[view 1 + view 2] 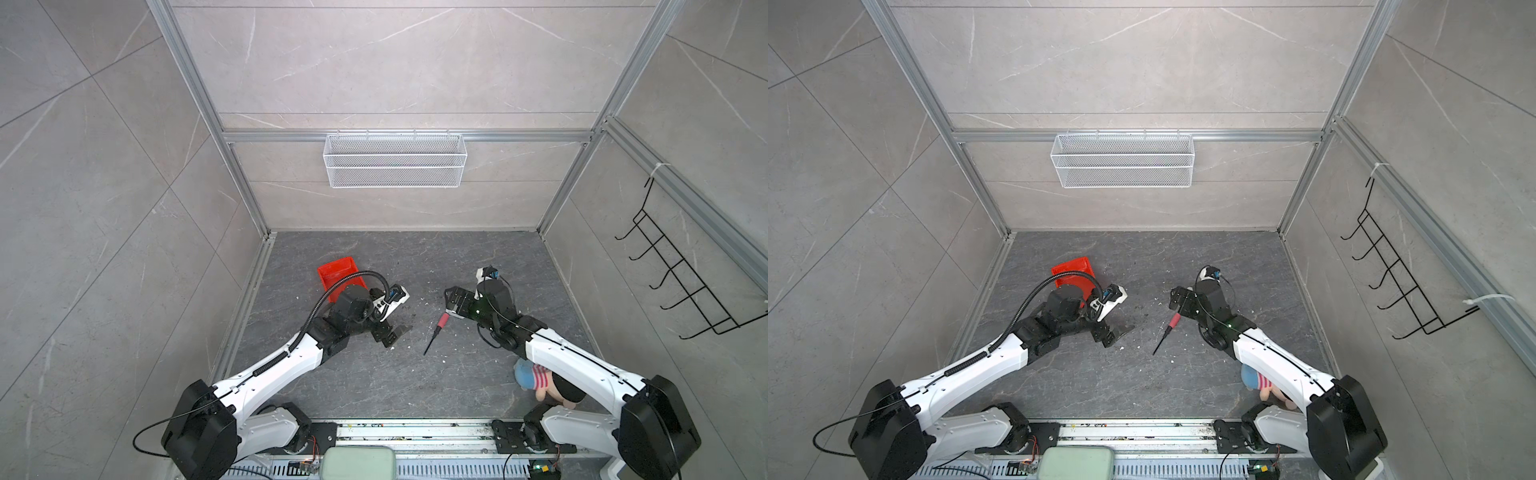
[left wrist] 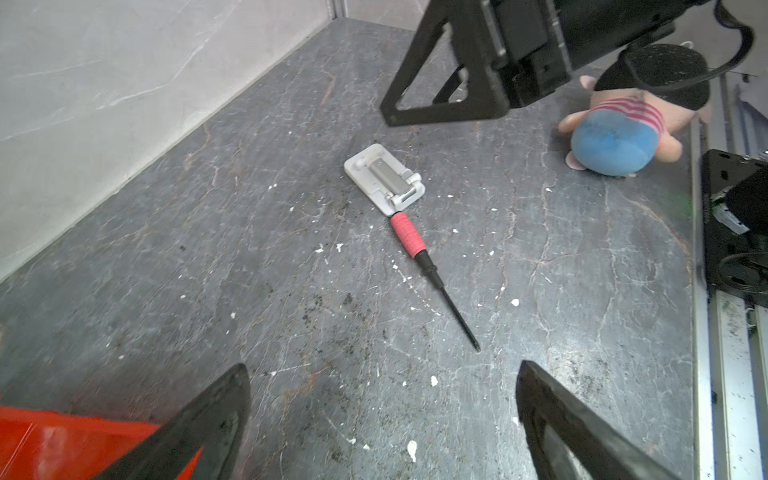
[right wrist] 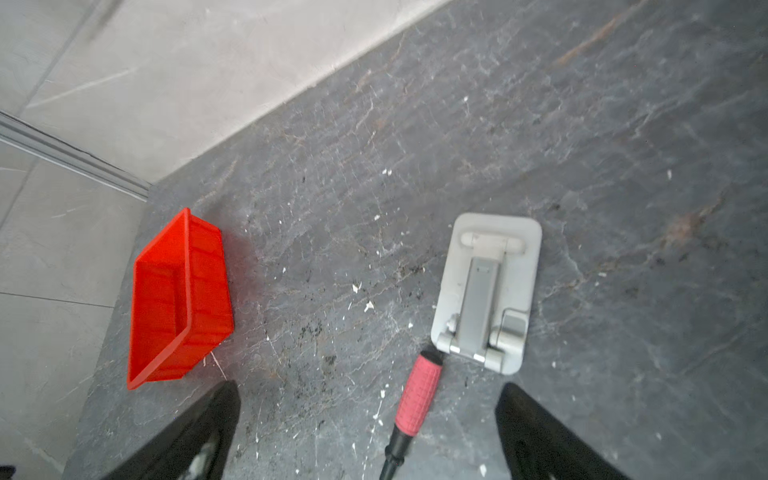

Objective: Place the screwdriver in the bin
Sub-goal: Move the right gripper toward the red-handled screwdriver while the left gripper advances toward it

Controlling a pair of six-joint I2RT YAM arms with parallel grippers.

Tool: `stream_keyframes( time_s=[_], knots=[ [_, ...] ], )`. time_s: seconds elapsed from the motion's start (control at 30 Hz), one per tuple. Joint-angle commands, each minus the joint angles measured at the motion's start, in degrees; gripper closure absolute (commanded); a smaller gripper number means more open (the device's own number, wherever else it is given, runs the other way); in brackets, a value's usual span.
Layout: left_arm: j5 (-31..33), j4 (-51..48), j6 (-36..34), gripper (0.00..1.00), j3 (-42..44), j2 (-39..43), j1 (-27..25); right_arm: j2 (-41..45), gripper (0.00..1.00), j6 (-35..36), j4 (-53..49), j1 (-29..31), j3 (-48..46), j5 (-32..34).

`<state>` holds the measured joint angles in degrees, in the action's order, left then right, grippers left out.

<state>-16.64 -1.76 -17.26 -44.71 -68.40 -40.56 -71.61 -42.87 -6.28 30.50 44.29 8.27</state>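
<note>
While your right gripper (image 3: 368, 392) tilts down, jaws wide, the ribbed red-handled screwdriver (image 3: 417, 395) lies flat just below it; rectangular red plastic bin (image 3: 208, 286) sits beside your wide-open left gripper (image 2: 382, 365).

Grey marble-look walls (image 1: 395, 62), alu frame (image 1: 270, 136); dark veined floor (image 1: 415, 270) w/ white specks; mesh basket (image 1: 395, 160), hook rack (image 1: 683, 261).

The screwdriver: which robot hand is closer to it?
Right. The right hand hangs open just over the red handle of the screwdriver; the left hand, also open, stands apart, off to the shaft's side.
</note>
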Motion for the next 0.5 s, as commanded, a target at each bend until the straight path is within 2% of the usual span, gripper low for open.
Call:
stream_keyframes(
  time_s=[0.0, 0.1, 0.23, 0.43, 0.47],
  knots=[
    [-1.14, -0.62, -2.43, 0.0, -2.3, -1.06, -1.55, -4.63, 0.01, -7.89, -18.38, 0.79, 7.96, 4.38],
    [-0.82, -0.61, -2.52, 0.0, -2.48, -1.56, -2.55, -11.59, 0.01, -8.3, -28.9, 0.79, 15.85, 2.3],
    [-0.65, -0.64, -2.43, 0.0, -2.38, -1.74, -3.09, -16.47, 0.01, -8.12, -28.28, 0.79, 17.48, -2.37],
    [-0.07, -1.24, -2.86, 0.0, -2.22, -1.56, -3.86, -23.73, 0.01, -8.67, -32.37, 0.78, 22.67, -4.43],
    [0.03, -1.45, -2.89, 0.0, -2.18, -1.6, -3.97, -24.61, 0.04, -8.93, -32.59, 0.78, 23.3, -4.74]
  ],
)
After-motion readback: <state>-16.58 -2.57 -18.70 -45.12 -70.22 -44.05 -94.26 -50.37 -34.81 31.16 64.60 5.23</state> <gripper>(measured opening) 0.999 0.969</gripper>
